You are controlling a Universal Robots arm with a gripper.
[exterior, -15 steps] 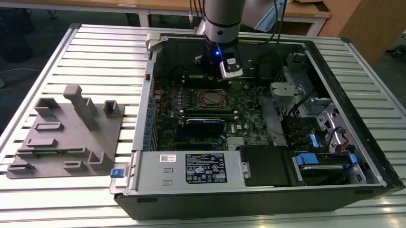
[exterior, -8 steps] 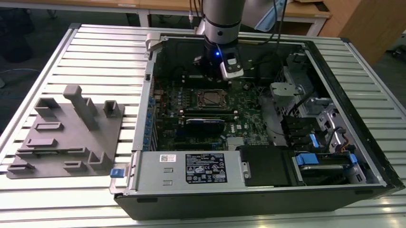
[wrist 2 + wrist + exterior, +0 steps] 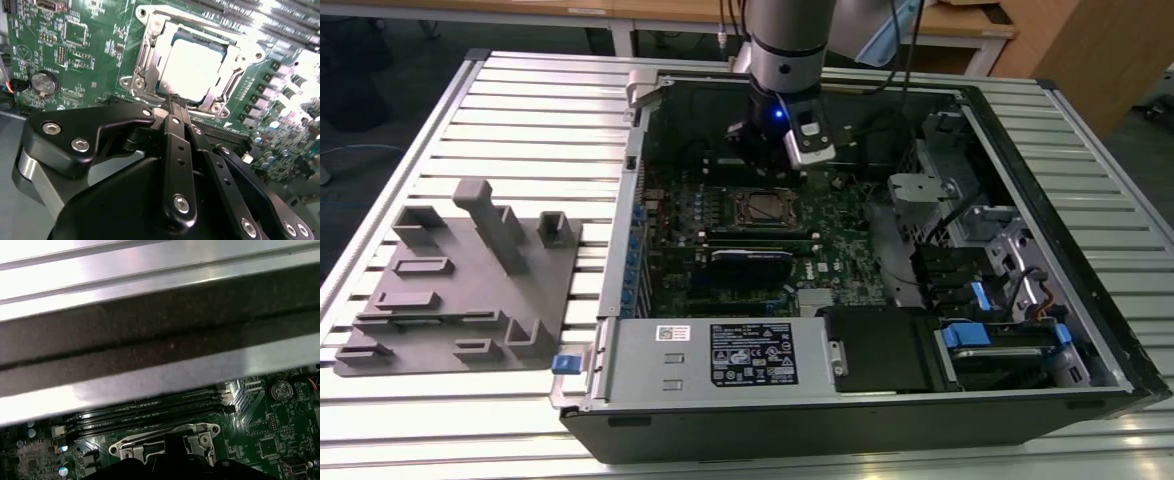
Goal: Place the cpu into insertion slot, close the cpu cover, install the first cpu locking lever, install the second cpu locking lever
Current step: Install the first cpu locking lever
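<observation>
Upper centre of the exterior view, the grey arm hangs vertical; its black gripper [image 3: 174, 100], fingers pressed together empty, hovers beside the silver-framed insertion slot [image 3: 761, 208].

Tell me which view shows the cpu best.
The second wrist view: the cpu lies flat in the insertion slot, its pale top framed by the cpu cover, just beyond the gripper. The exterior view shows it small and dark below the gripper; the first wrist view catches a cover edge.
</observation>
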